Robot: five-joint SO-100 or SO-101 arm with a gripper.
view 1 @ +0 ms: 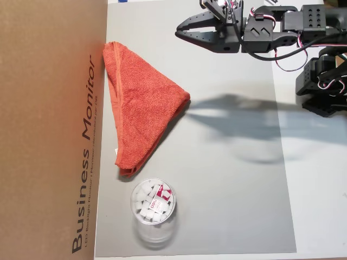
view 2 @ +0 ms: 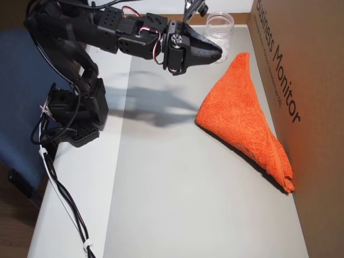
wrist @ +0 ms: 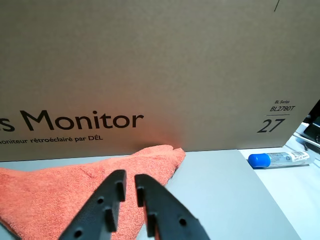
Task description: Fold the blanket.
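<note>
The orange-red blanket [view 1: 143,108] lies folded into a triangle on the grey mat [view 1: 227,189], its long side against the cardboard box. It also shows as the blanket [view 2: 242,113] in the other overhead view and as the blanket [wrist: 65,190] low in the wrist view. My black gripper [view 1: 178,32] hovers above the mat, off the blanket's corner nearest the arm, not touching it. In the wrist view the gripper [wrist: 130,180] has its jaws almost together with nothing between them. Seen from the other side, the gripper [view 2: 219,52] hangs near the jar.
A brown "Business Monitor" cardboard box [view 1: 49,130] walls off the mat's far side. A clear plastic jar [view 1: 153,208] with white pieces stands just past the blanket's narrow end. A blue-capped tube [wrist: 277,159] lies beside the box. The arm's base [view 2: 75,107] and cables sit off the mat.
</note>
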